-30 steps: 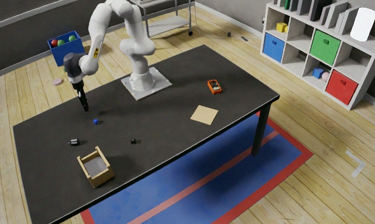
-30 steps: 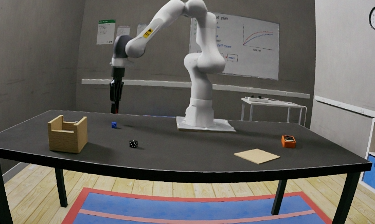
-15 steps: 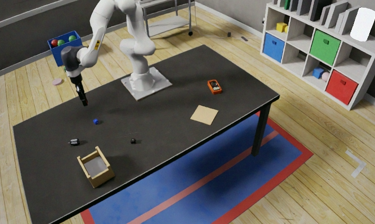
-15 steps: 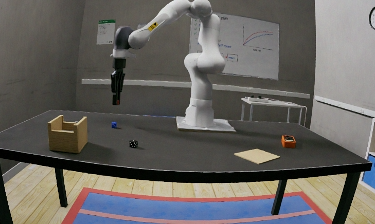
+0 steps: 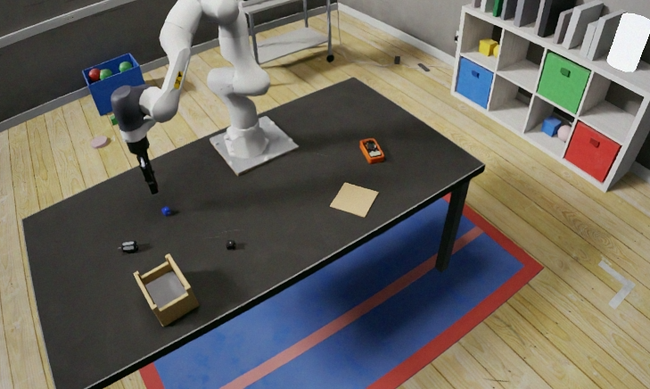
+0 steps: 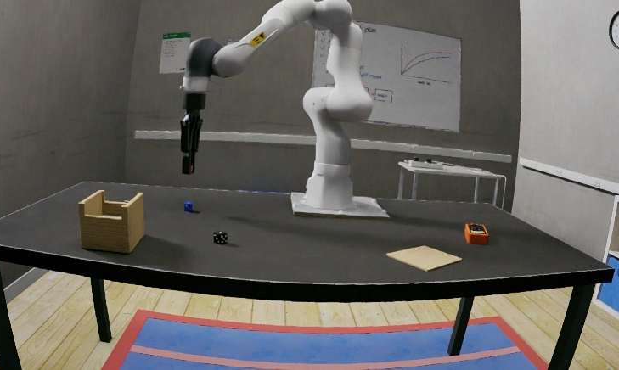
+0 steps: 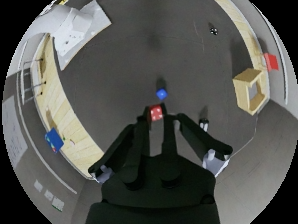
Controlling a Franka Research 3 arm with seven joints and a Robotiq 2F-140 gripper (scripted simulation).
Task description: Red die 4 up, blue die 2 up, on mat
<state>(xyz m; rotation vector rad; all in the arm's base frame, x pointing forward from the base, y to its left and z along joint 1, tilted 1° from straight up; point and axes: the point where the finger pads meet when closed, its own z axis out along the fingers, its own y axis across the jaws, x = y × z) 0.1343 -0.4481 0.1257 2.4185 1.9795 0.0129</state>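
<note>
Ref. point for all pos.: the tan mat (image 5: 354, 199) (image 6: 424, 257), flat on the worktop (image 5: 288, 193) (image 6: 302, 248) (image 7: 135, 60).

1. Claw (image 5: 153, 187) (image 6: 188, 170) (image 7: 156, 110): pinches the red die (image 6: 192, 169) (image 7: 156, 113) between its tips, raised above the worktop, well apart from the mat. Grip on opposite sides leaves the camera-side face exposed; pip count approx. 4, too small to confirm. Height presumably gives clearance for transfer or a turn.

2. Blue die (image 5: 166, 211) (image 6: 188, 206) (image 7: 161, 94): on the worktop, well apart from the mat; awaits its own pick, turn to 2 & placement.

3. Black die (image 5: 230, 244) (image 6: 220, 238) (image 7: 214, 31): nearer the mat than blue, off it. Do not disturb; its no. must stay as is.

Status: early stage; neither coloured die on the mat. Next (judged): verify red's top face, carry to mat, lower level, release. Leave room on mat for blue. N.B. a tilted release may roll the die & lose the 4.
</note>
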